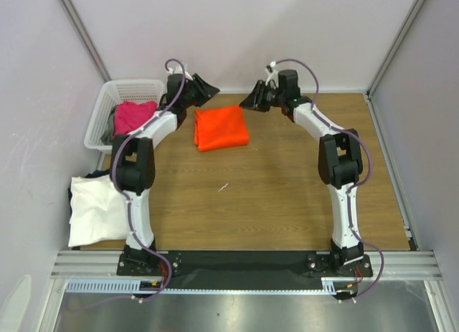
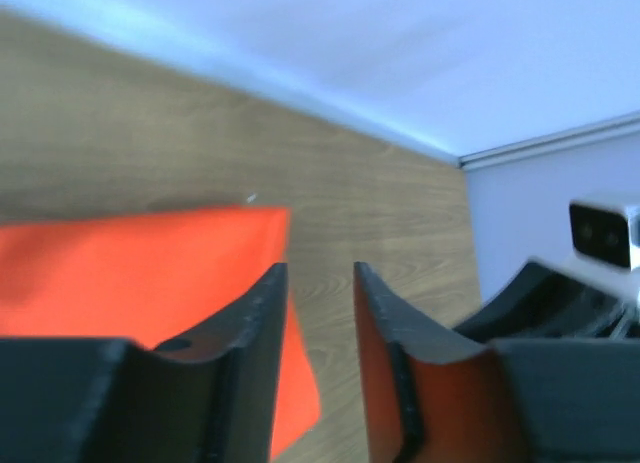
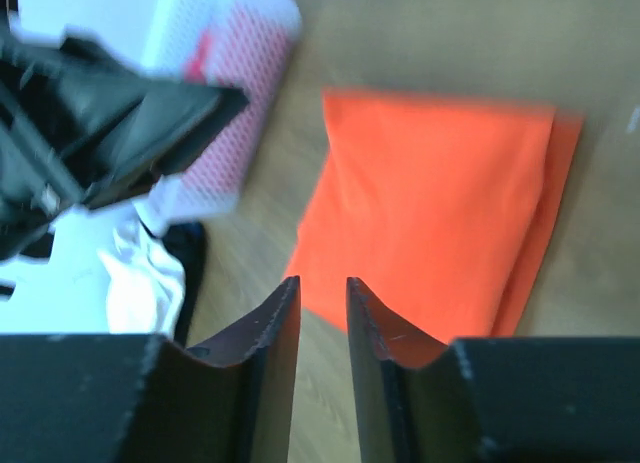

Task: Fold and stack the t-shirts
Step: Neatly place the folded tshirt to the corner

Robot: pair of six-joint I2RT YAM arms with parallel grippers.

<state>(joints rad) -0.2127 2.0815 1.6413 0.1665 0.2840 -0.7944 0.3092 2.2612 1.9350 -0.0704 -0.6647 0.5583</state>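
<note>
Hanging near the far corners of the orange shirt (image 1: 221,127), the left claw (image 2: 320,273) and right claw (image 3: 322,283) each show just a narrow gap between the jaws, with nothing in it and no cloth touched. The shirt lies folded in a tidy rectangle at the far middle of the table (image 1: 272,196). My guess is the fold's done, so next is moving it onto the white shirt (image 1: 97,206), or grabbing the pink shirt (image 1: 135,115) from the basket (image 1: 133,84).
</note>
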